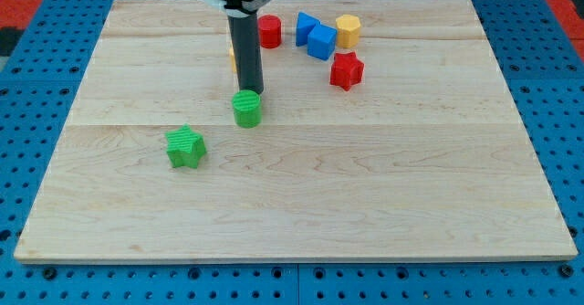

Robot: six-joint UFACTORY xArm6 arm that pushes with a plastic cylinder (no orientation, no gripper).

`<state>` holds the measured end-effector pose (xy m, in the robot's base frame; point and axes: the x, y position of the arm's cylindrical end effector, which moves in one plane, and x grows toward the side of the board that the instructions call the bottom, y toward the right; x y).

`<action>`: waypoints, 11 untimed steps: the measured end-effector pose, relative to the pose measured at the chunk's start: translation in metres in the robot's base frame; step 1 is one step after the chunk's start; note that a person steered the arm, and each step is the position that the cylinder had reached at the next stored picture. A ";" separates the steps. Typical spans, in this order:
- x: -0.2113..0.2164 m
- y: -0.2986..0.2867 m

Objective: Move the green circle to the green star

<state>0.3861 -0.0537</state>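
Wooden board (365,186): rod upright, my tip (253,91) down behind green circle (246,109).

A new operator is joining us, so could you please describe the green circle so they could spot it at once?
On the wooden board, look left of centre, just in front of my tip. The green circle sits right there, with the green star off to its lower left. It is round, not pointed.
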 end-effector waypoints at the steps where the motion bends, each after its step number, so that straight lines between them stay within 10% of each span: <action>1: 0.010 0.000; 8: 0.075 -0.027; 11: 0.010 0.013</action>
